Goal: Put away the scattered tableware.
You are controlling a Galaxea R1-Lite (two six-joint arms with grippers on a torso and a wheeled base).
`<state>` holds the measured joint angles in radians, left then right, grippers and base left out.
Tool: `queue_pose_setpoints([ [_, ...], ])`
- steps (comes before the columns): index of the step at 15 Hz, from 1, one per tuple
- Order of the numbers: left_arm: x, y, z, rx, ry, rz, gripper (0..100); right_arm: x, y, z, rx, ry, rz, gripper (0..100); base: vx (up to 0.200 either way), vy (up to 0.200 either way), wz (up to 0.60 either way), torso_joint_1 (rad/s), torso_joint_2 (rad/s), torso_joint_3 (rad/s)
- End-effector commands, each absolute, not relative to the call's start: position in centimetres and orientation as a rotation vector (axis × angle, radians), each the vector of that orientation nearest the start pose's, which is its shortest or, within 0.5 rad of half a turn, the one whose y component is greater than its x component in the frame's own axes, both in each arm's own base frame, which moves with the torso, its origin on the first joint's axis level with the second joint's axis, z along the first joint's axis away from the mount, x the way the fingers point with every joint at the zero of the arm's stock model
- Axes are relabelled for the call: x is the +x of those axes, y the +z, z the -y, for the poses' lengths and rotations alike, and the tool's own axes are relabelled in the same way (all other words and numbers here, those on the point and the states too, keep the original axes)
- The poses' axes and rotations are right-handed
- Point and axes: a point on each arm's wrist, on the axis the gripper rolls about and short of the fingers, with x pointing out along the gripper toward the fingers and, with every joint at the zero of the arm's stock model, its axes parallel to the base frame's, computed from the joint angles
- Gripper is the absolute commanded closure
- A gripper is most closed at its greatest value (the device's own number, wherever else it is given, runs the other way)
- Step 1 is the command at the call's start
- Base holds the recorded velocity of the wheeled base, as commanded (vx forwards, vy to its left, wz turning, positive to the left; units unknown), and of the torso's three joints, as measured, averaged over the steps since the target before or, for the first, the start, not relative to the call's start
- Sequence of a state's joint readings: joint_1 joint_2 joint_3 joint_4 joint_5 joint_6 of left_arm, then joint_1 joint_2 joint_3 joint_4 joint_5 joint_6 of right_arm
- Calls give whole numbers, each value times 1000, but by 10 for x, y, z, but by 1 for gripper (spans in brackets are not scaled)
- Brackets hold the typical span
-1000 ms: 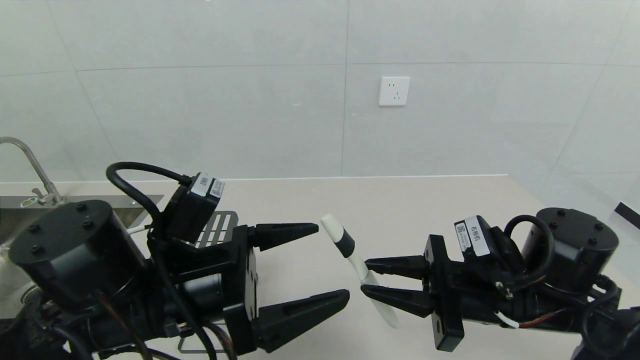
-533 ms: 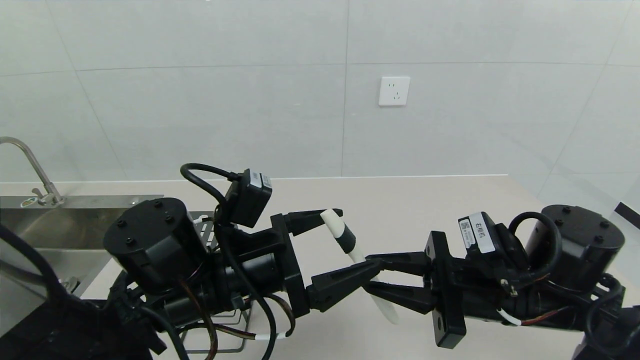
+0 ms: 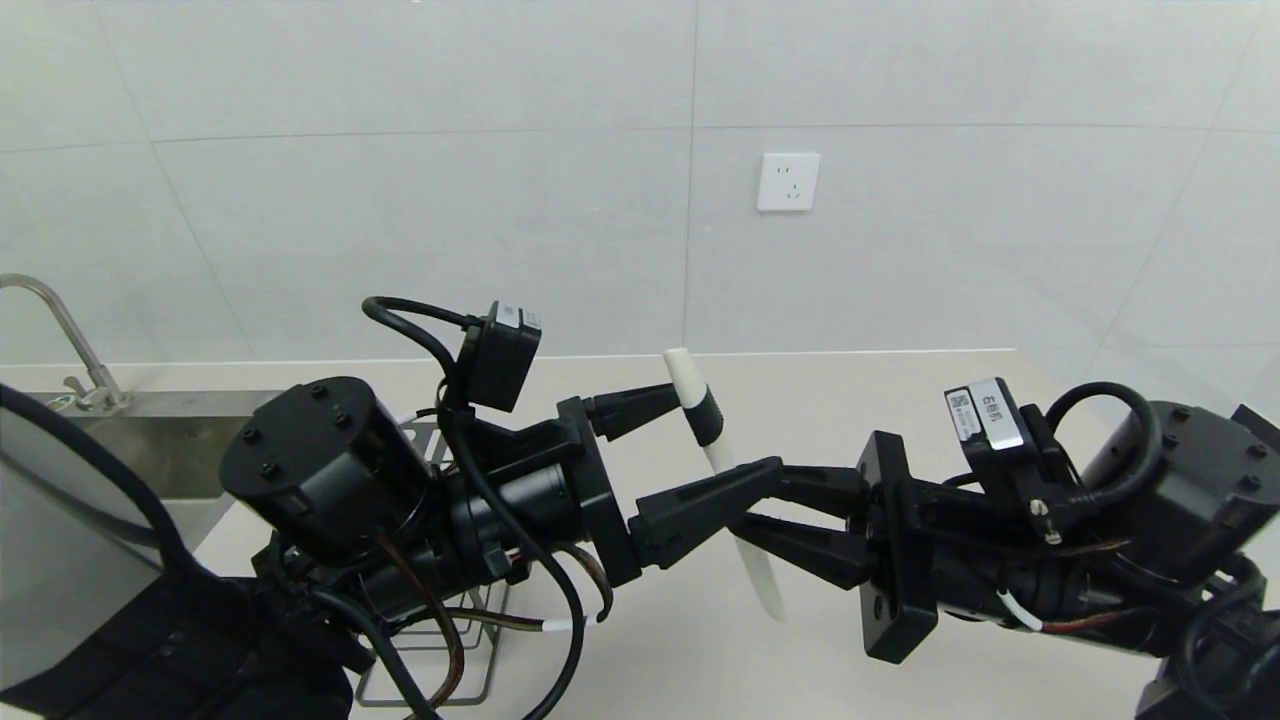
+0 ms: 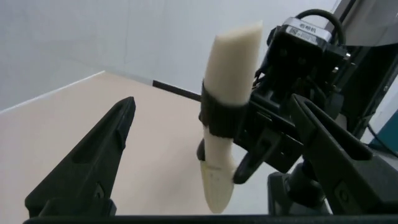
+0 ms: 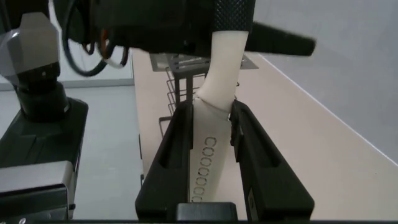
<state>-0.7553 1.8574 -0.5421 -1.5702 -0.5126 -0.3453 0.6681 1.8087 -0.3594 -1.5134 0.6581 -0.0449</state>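
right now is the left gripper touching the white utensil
Apart. In the left wrist view the white utensil stands between the open fingers of the left gripper, with a gap on each side; the right gripper holds it.

So the pale beige flat countertop (image 3: 900, 400) is carrying everything here. A dark wire dish rack with a slatted top shelf (image 5: 174, 63) is sitting directly on it, standing upright on its thin metal legs, and I'm using that as my reference point. To the robot's left of the rack, a stainless steel sink basin (image 3: 140, 450) is sitting sunk into the countertop, its near edge coming up just beside the rack. A curved chrome faucet (image 3: 60, 320) is standing on the sink's back rim, farther left of the rack and behind it. To the right of the rack, the beige surface is stretching off toward the far corner.
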Motion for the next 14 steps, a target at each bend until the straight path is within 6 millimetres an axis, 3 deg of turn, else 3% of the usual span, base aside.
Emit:
queue_pose_setpoints([
  [1,208,170,209,-334,-1295,77,0,199,131,-177,-36,1331,90,100,0,0,0,0,0,0],
  [10,207,189,208,-350,-1305,147,0,200,135,-183,-25,1332,114,100,0,0,0,0,0,0],
  [14,207,188,210,-350,-1308,145,0,205,140,-188,13,1289,128,100,0,0,0,0,0,0],
])
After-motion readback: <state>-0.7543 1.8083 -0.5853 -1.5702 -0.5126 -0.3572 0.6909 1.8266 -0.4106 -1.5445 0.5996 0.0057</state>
